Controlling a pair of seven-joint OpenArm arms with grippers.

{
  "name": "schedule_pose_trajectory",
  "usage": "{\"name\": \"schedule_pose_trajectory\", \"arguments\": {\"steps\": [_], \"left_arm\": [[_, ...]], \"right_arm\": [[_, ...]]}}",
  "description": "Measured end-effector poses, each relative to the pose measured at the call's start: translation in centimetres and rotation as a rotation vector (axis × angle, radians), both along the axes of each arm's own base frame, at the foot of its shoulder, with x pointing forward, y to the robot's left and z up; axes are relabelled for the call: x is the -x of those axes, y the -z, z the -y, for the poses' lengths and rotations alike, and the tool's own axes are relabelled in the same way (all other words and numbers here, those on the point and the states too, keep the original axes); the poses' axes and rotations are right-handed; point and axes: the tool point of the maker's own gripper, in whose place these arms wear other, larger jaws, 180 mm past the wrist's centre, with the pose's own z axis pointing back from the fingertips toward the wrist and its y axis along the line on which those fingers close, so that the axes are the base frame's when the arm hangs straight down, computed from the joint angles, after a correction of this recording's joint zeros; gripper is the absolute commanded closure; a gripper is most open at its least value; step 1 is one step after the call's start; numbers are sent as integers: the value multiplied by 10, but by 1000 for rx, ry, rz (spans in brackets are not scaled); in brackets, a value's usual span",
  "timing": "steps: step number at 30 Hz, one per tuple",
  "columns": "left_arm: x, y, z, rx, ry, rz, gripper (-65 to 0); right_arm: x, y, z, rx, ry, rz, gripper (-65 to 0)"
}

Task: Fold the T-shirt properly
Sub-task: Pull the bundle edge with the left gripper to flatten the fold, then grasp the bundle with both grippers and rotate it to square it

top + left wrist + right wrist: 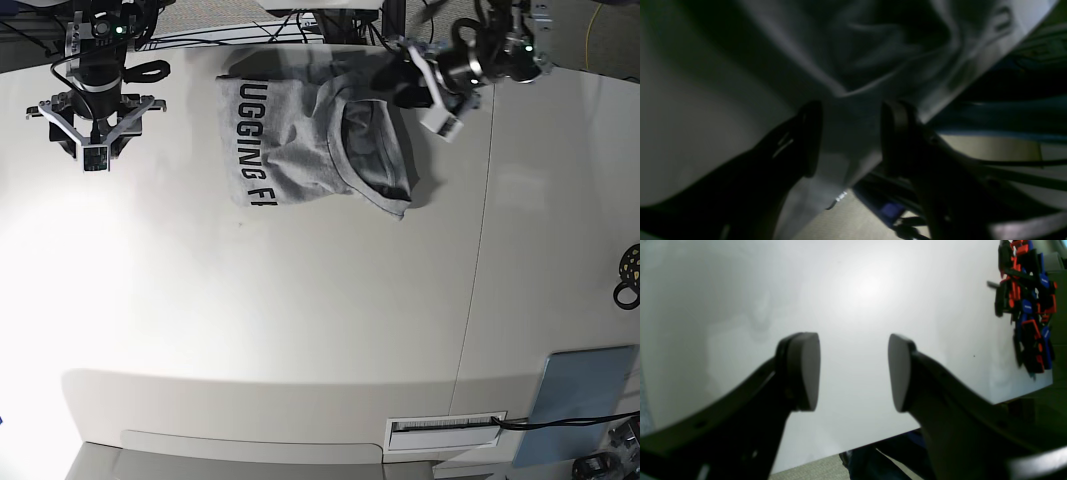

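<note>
The heather-grey T-shirt [300, 140] lies crumpled at the table's far edge. Black lettering [247, 140] shows on its left part, and its right part is folded over with the ribbed neck [375, 150] showing. My left gripper [397, 75] is at the shirt's far right corner. In the left wrist view its jaws [853, 133] stand apart with grey shirt cloth [846, 66] between and beyond the fingers. My right gripper [95, 140] is open and empty over bare table, well left of the shirt. It also shows open in the right wrist view [853, 370].
A grey-blue flat pad [585, 405] lies at the near right corner. A black cable loop [628, 275] sits at the right edge. A pile of red, blue and black clips [1027, 306] lies near the table edge in the right wrist view. A seam [478, 260] runs down the white table.
</note>
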Motion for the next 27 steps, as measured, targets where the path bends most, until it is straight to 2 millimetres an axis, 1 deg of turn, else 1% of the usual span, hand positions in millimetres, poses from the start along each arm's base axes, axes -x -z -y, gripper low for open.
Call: {"name": "schedule_pose_trajectory", "arguments": {"steps": [2,4,5,6,7,10,14,16,18,19,21,23,27], "left_arm": [[4,0,12,19,15,-15,-291],[6,0,20,30,24,-26,-288],[5,1,21,23,21,-30,-275],[4,3,20,10,14,-35,-248],[2,4,19,-1,6,-33,-201],[-2,2,19,5,-6,-20,-8],[1,4,18,-4,5,-34,0],[11,6,15,-27,75,-46,0],[22,6,3,-48,137,-76,0],[23,6,-6,-61,142,-90,0],[24,3,-24,-83,156,-93,0],[20,2,-38,-103,136,-86,0],[15,3,-47,-123,108,-78,0]], "right_arm": [[0,0,0,0,0,-1,-320],[1,0,0,0,2,-4,-320],[2,2,1,-1,8,-13,-320],[4,3,1,-2,13,-22,-320],[4,3,1,-2,14,-24,-320],[4,3,2,-3,15,-26,-320],[4,3,2,-3,15,-26,-320],[4,3,2,-2,15,-26,-320],[4,3,2,-1,13,-23,-320],[4,3,2,0,13,-23,-320],[3,2,1,0,10,-18,-320],[2,4,-1,7,-17,-33,-320],[2,5,-3,10,-38,-45,-320]]}}
